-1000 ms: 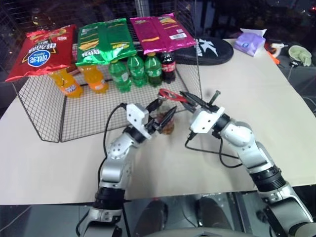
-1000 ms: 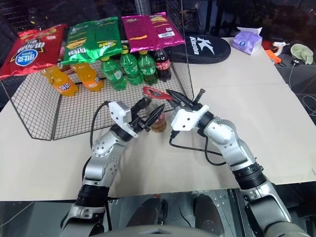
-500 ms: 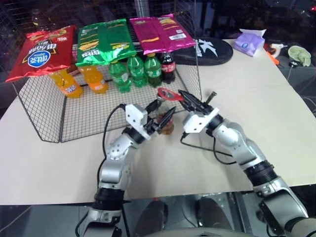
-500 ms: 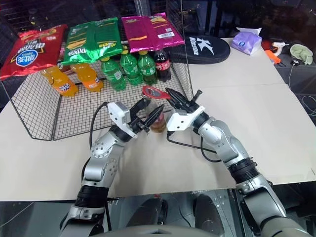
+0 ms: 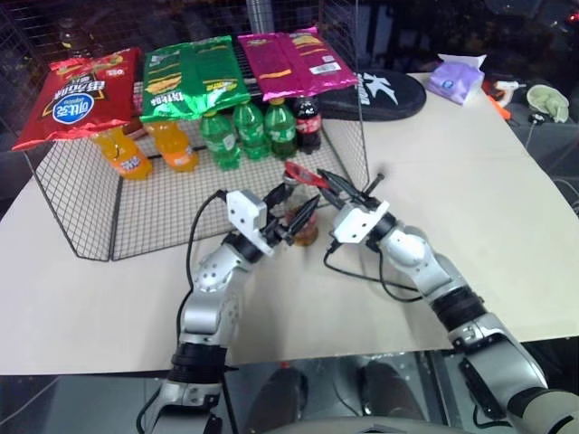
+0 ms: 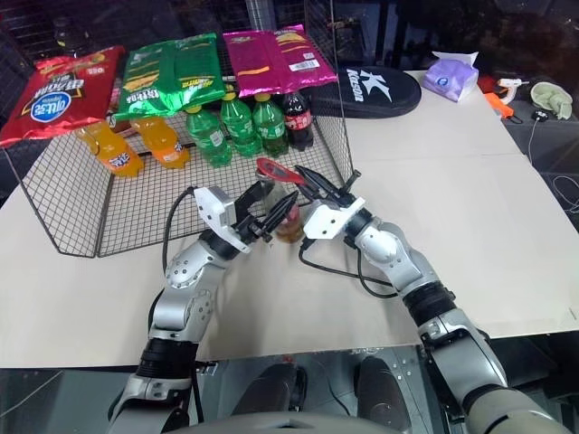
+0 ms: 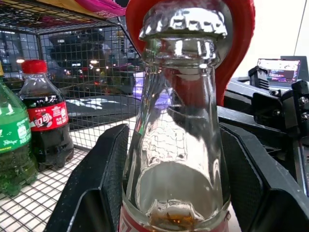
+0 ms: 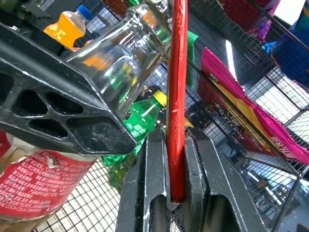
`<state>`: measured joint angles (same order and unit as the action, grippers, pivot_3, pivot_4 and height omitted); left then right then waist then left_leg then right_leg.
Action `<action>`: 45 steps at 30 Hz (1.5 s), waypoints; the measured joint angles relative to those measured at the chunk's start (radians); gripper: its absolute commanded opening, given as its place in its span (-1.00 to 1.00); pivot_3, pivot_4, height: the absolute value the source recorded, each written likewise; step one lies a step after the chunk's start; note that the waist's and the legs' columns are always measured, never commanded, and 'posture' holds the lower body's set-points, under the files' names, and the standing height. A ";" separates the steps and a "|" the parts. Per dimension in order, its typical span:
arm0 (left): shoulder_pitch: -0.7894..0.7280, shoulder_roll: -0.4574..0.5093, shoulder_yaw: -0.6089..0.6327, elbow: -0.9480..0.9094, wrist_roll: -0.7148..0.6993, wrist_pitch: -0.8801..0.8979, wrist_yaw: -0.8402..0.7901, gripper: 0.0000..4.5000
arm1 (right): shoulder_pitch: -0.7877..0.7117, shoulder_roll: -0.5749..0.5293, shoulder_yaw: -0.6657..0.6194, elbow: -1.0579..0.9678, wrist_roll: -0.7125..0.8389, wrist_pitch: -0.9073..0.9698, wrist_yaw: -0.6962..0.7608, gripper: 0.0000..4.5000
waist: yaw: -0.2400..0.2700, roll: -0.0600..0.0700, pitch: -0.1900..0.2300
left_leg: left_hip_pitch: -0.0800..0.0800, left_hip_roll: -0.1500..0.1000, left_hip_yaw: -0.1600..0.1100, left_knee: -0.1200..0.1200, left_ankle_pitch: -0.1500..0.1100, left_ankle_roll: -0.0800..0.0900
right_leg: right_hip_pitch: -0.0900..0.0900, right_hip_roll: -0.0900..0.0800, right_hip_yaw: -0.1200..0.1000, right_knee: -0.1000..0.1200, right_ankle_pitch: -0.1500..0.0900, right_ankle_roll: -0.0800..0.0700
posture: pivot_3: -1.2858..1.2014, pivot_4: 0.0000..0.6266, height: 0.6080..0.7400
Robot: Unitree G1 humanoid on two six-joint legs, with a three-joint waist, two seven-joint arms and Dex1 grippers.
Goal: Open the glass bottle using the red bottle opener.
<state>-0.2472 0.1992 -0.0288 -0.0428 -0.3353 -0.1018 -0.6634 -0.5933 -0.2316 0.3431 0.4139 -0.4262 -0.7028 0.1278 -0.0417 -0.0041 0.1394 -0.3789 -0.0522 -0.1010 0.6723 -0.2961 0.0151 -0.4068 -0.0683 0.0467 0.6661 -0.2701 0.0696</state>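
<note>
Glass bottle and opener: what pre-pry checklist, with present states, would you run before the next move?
1. Left gripper clamps the glass bottle: ok.
2. Right gripper pinches the red bottle opener by its handle: ok.
3. Crown cap on the bottle: ok.
4. Opener head close behind the cap: ok.
5. Opener lip hooked under the cap's edge: cannot tell.
6. Bottle upright on the table: ok.

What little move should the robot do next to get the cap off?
Probably lower the opener a touch so its head hooks the cap, which is still on. The left gripper steadies the bottle; the right gripper holds the opener beside its top.
</note>
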 measured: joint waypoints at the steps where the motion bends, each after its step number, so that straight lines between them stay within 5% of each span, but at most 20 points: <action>1: 0.000 0.000 0.000 0.000 0.000 0.000 0.000 0.00 | -0.001 -0.001 0.000 0.002 -0.001 -0.003 -0.001 -1.00 | 0.000 0.000 0.000 | 0.000 0.000 0.000 0.000 0.000 0.000 | 0.000 0.000 0.000 0.000 0.000 0.000 | 0.03 -0.52 1.00; 9: -0.001 -0.007 -0.002 0.002 0.008 -0.005 -0.005 0.00 | -0.103 -0.113 0.003 0.047 -0.121 -0.090 -0.038 -1.00 | 0.001 0.000 0.000 | 0.000 -0.001 0.000 0.000 0.000 0.000 | 0.000 0.000 0.000 0.000 0.000 0.000 | 0.03 -0.52 1.00; 21: -0.033 -0.016 -0.006 0.035 0.021 -0.016 -0.008 0.00 | -0.375 -0.267 0.083 0.191 -0.451 -0.212 -0.313 -1.00 | 0.001 0.001 0.000 | -0.001 -0.001 0.000 -0.001 0.000 0.000 | 0.000 0.000 0.000 -0.001 0.000 0.000 | 0.03 -0.52 1.00; 26: -0.034 -0.017 -0.006 0.035 0.021 -0.016 -0.008 0.00 | -0.386 -0.267 0.085 0.237 -0.431 -0.225 -0.332 -1.00 | 0.001 0.001 0.000 | -0.001 -0.001 0.000 0.000 0.000 0.000 | 0.000 -0.001 0.000 -0.001 0.000 0.000 | 0.03 -0.52 1.00; 36: -0.033 -0.015 -0.011 0.032 0.030 -0.020 0.003 0.00 | -0.288 -0.217 -0.015 0.273 -0.156 -0.172 -0.254 -1.00 | 0.000 0.000 0.000 | -0.002 -0.001 0.000 0.000 0.000 0.000 | 0.000 -0.001 0.000 -0.002 0.000 0.000 | 0.03 -0.52 1.00; 41: -0.030 -0.015 -0.015 0.034 0.040 -0.021 0.014 0.98 | -0.236 -0.217 -0.038 0.264 -0.115 -0.136 -0.216 -1.00 | -0.002 0.001 0.000 | -0.002 0.000 0.001 -0.001 0.000 0.000 | -0.002 0.000 0.000 -0.001 0.000 0.000 | 0.03 -0.52 1.00; 45: -0.028 -0.014 -0.020 0.034 0.039 -0.017 0.013 0.98 | -0.222 -0.219 -0.039 0.224 -0.118 -0.127 -0.203 -1.00 | -0.005 0.001 0.000 | -0.002 0.000 0.002 -0.001 0.000 0.000 | -0.002 0.000 0.002 -0.001 0.000 0.000 | 0.03 -0.52 1.00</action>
<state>-0.2747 0.1849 -0.0491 -0.0093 -0.2964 -0.1185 -0.6502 -0.8157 -0.4503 0.3045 0.6380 -0.5442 -0.8297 -0.0757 -0.0470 -0.0035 0.1394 -0.3813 -0.0518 -0.0991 0.6710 -0.2959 0.0149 -0.4093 -0.0681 0.0483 0.6650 -0.2701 0.0696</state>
